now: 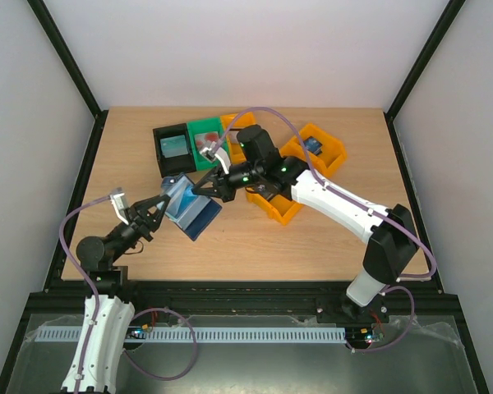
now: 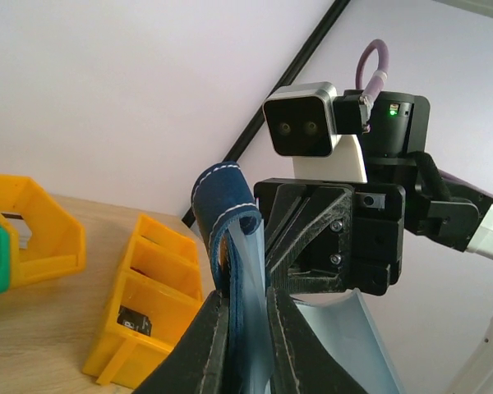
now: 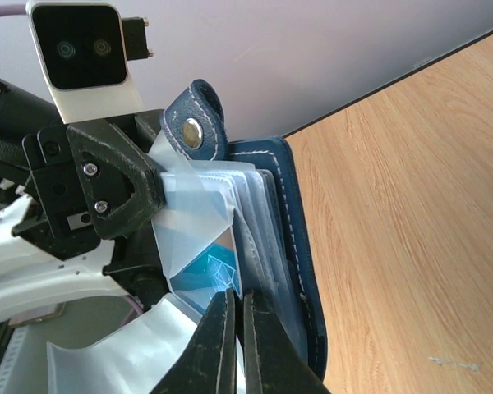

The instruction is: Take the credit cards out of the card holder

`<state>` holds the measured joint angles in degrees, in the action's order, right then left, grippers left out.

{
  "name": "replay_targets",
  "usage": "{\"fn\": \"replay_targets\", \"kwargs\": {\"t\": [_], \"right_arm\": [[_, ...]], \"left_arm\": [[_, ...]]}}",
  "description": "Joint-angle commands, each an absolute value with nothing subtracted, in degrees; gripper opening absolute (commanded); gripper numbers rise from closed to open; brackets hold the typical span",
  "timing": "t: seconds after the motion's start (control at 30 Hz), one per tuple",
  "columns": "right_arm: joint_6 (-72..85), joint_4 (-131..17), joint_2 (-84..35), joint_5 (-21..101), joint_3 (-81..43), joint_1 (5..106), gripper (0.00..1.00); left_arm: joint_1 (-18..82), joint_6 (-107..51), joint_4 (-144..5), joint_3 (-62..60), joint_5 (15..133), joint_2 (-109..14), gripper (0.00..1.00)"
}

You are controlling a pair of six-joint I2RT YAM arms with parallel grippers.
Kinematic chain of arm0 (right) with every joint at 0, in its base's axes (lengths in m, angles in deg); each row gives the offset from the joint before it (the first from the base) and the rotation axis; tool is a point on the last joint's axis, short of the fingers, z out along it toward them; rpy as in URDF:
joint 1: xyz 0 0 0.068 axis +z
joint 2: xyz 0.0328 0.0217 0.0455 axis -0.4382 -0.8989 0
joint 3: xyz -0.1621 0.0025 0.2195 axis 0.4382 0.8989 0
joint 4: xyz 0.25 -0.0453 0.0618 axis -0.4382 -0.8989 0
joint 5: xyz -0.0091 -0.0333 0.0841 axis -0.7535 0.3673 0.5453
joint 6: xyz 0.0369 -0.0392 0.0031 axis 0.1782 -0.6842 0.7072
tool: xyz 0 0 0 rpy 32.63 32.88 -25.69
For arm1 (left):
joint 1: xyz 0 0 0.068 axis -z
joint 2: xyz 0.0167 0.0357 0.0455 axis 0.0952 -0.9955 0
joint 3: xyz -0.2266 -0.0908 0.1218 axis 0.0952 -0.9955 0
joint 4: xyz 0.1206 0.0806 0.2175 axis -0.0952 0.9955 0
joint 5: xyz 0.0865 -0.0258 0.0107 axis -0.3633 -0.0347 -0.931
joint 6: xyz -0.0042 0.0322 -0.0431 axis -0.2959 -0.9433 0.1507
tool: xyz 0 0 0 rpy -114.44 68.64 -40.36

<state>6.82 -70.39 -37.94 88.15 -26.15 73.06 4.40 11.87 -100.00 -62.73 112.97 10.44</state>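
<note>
The card holder (image 1: 194,213) is held up off the table, dark navy outside with clear sleeves fanned open. My left gripper (image 1: 159,205) is shut on its left edge; in the left wrist view the fingers (image 2: 204,345) pinch the navy cover and sleeves (image 2: 245,279). My right gripper (image 1: 200,188) reaches in from the right. In the right wrist view it (image 3: 240,297) is shut on the clear sleeves, next to a teal credit card (image 3: 207,275) that sits inside a sleeve, beside the navy spine (image 3: 300,246) and snap tab (image 3: 194,125). Other credit cards are hidden in the sleeves.
A black bin (image 1: 172,146) with a teal card in it, a green bin (image 1: 204,135) and orange bins (image 1: 322,149) stand at the back of the table. Another orange bin (image 1: 273,207) lies under the right arm. Black frame posts run along the walls.
</note>
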Motion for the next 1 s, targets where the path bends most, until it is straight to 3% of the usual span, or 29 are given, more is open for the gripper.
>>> {"fn": "replay_targets", "kwargs": {"t": [0.0,0.17,0.37,0.47,0.6,0.7,0.97], "right_arm": [[12.64,-60.97,-37.62,92.29,-25.27,75.67,0.02],[15.16,-58.43,-38.05,92.26,-25.64,75.62,0.02],[16.40,-57.87,-37.64,92.14,-25.21,74.50,0.02],[17.00,-56.88,-37.16,92.51,-24.98,73.99,0.02],[17.80,-56.30,-37.15,92.41,-24.82,73.51,0.02],[17.87,-56.25,-37.04,92.32,-24.96,73.34,0.02],[2.23,-76.93,-37.85,94.07,-30.05,73.58,0.05]], "left_arm": [[5.39,15.90,-104.19,-63.75,117.43,10.73,0.10],[6.31,16.54,-104.36,-63.90,117.45,10.09,0.13],[6.43,16.18,-103.60,-63.91,117.21,10.29,0.24],[6.43,16.10,-103.51,-64.02,117.30,10.43,0.16],[6.43,16.08,-103.39,-64.16,117.53,10.35,0.14],[6.52,15.64,-103.46,-64.16,118.01,10.34,0.03],[6.43,12.17,-103.16,-63.68,116.05,10.51,0.02]]}}
